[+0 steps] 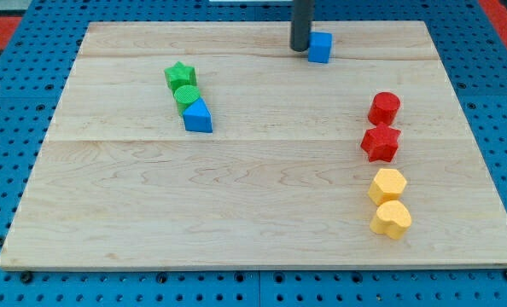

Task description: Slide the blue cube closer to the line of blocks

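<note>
The blue cube (pixel 320 48) sits near the view's top, right of centre, on the wooden board (pixel 253 196). My tip (pixel 300 48) stands just to the cube's left, touching or almost touching its side. A line of blocks runs down the view's right: a red cylinder (pixel 384 108), a red star (pixel 381 143), a yellow hexagon (pixel 387 185) and a yellow heart (pixel 392 219). The cube lies well above and left of this line.
A second group lies at upper left: a green star (pixel 180 75), a green cylinder (pixel 186 95) and a blue triangular block (pixel 198 116), touching one another. A blue pegboard (pixel 6 170) surrounds the board.
</note>
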### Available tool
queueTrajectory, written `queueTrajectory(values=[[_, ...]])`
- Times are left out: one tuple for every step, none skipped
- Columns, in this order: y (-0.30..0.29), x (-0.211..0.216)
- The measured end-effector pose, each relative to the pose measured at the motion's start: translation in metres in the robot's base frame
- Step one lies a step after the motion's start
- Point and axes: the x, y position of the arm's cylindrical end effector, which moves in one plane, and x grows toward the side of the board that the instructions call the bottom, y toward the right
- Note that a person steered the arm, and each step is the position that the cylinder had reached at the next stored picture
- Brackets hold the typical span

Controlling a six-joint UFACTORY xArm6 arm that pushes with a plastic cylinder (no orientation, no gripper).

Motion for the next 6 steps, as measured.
queueTrajectory(values=[[0.042, 0.002], [0.07, 0.018], [0.07, 0.018], [0.048, 0.011], [0.025, -0.006], [0.028, -0.026]])
